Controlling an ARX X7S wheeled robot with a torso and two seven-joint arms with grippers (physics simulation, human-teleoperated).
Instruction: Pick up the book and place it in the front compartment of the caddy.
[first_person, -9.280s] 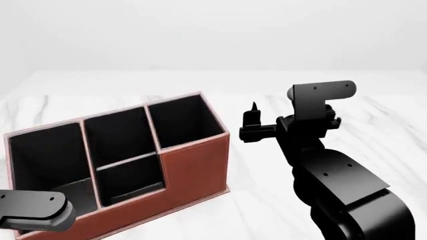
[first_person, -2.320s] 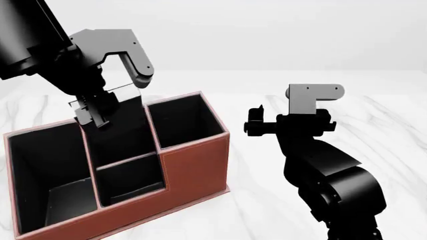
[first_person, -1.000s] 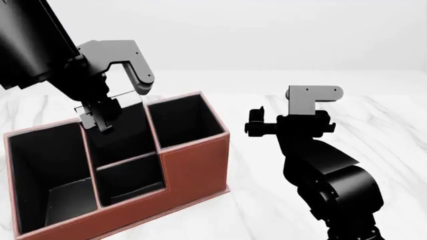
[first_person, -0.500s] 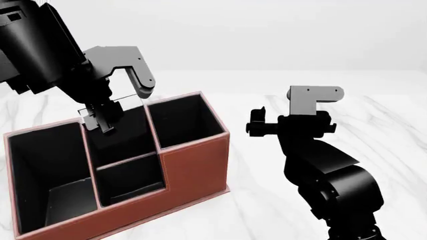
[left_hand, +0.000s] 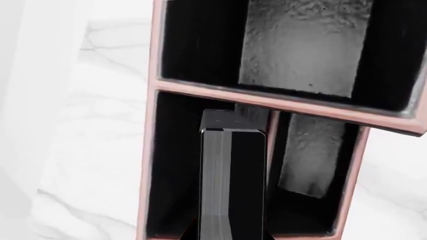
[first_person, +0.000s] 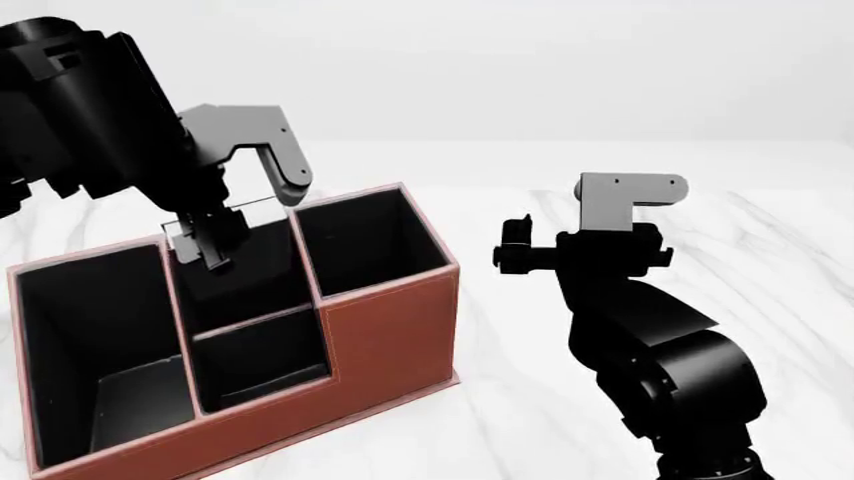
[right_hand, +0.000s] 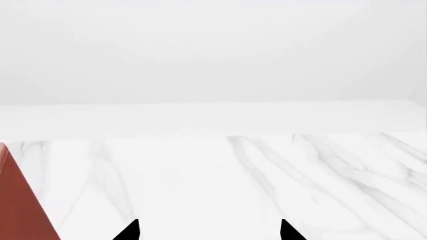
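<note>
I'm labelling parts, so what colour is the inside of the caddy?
Black inside the caddy, against reddish-brown outer walls; the head view shows it best.

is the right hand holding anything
No, in the right wrist view the right hand shows two black fingertips spread apart with only bare marble table between them.

we see bright, even, diffuse light with no clear source and no glare. the white marble table (first_person: 747, 250) nearly blends into the pale background. shadows are faint, apart from the caddy (first_person: 387, 330), whose black pockets swallow all detail. renders are sharp, without edge distortion or blur.
</note>
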